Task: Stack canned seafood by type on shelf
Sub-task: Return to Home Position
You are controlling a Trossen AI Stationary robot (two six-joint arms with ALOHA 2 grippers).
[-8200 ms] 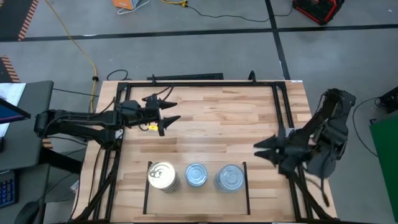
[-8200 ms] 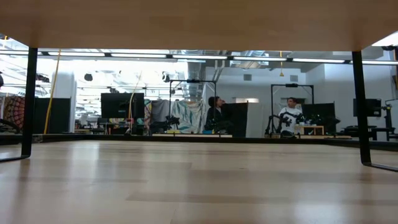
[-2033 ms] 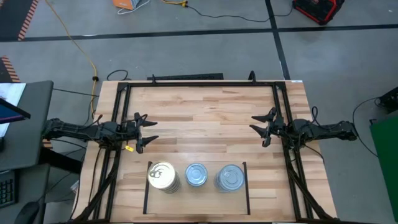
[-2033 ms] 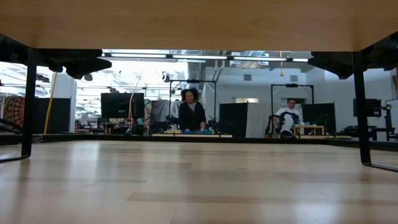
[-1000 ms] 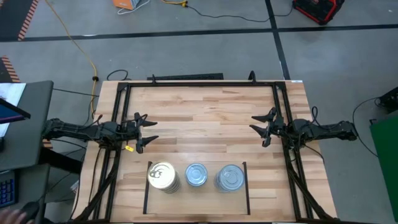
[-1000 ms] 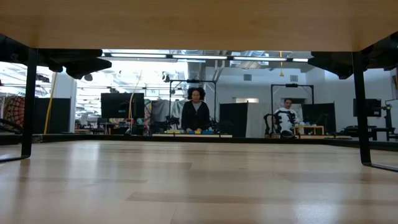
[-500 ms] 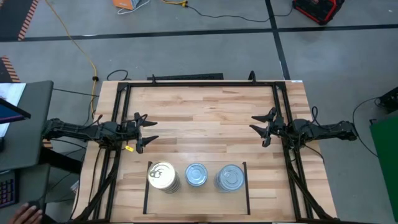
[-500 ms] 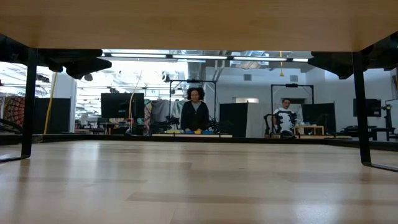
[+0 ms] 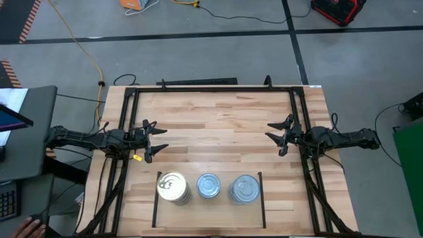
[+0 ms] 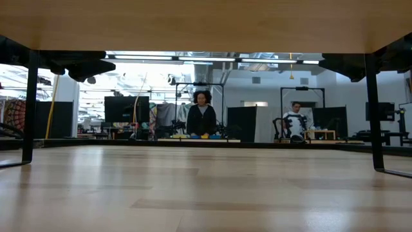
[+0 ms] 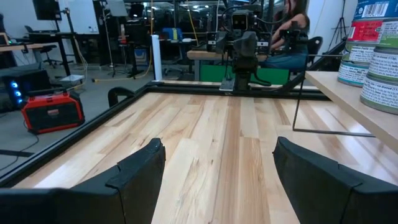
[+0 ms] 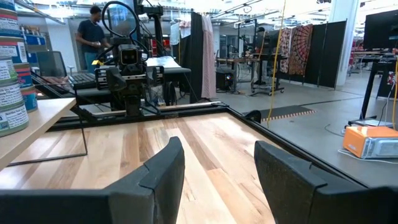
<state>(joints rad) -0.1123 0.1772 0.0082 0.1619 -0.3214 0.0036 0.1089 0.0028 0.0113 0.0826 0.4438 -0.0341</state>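
Three stacks of tins stand on the shelf (image 9: 225, 211), a raised light wood board on thin black legs near the table's near edge. The left stack (image 9: 173, 186) has a gold top. The middle stack (image 9: 209, 186) and the right stack (image 9: 244, 189) have silver tops. The stacks also show in the left wrist view (image 11: 373, 56) and in the right wrist view (image 12: 11, 74). My left gripper (image 9: 153, 140) is open and empty at the table's left side, level above the wood. My right gripper (image 9: 277, 137) is open and empty at the right side, facing it.
A black metal frame (image 9: 215, 88) runs around the table top, with rails along the left (image 9: 122, 132) and right (image 9: 304, 125) sides. Bare planks (image 9: 215, 125) lie between the two grippers. People show in the room beyond (image 10: 201, 119). A hand (image 9: 26, 228) shows off the table's near left.
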